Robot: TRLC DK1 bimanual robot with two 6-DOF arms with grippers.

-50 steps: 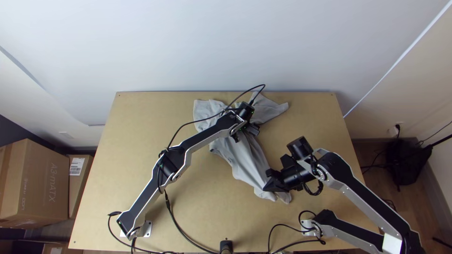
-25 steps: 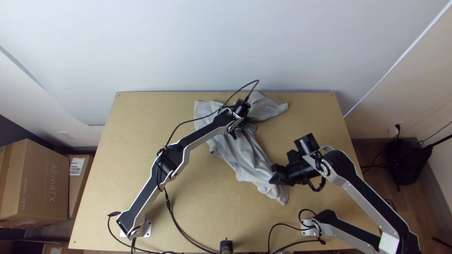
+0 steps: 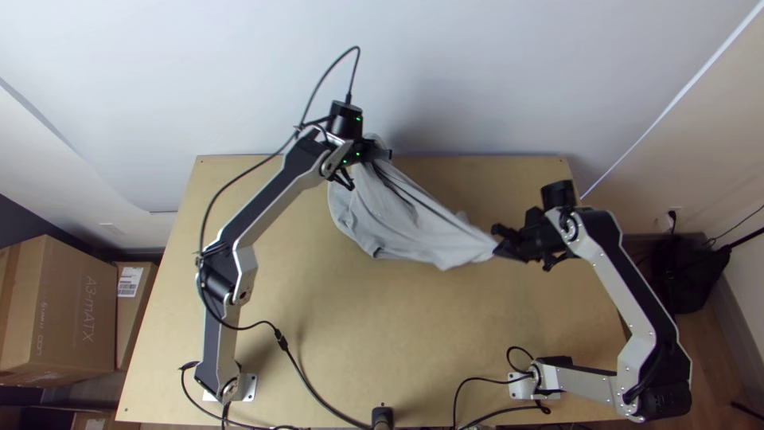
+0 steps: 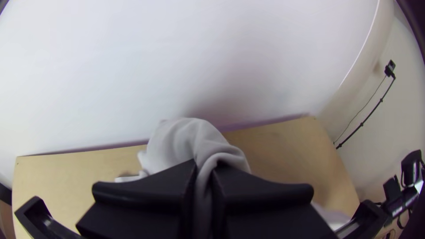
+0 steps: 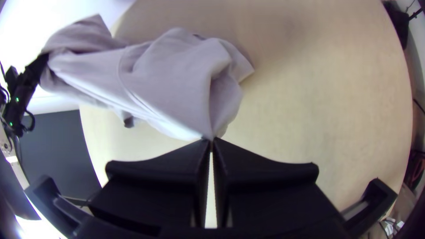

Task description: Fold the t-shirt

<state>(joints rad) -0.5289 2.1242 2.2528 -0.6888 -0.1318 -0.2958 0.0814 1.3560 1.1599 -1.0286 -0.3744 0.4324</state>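
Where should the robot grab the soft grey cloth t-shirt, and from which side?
I'd pinch the t-shirt at its narrow tip, coming from the robot's right, as the black right pincer does: there it tapers to a thin point that flat fingers can probably squeeze.

Room to pass over the near middle of the table (image 3: 398, 318), between left arm (image 3: 267, 205) and right arm (image 3: 625, 291), though a cable (image 3: 314, 388) cuts through on the left side. Shirt (image 3: 410, 231) blocks the way across the far middle, pulled between left gripper (image 3: 364, 159) and right gripper (image 3: 498, 244) (wall (image 3: 477, 72) right behind the far edge). More room at the far right corner, beyond shirt and right gripper, plus the strip outside left arm.
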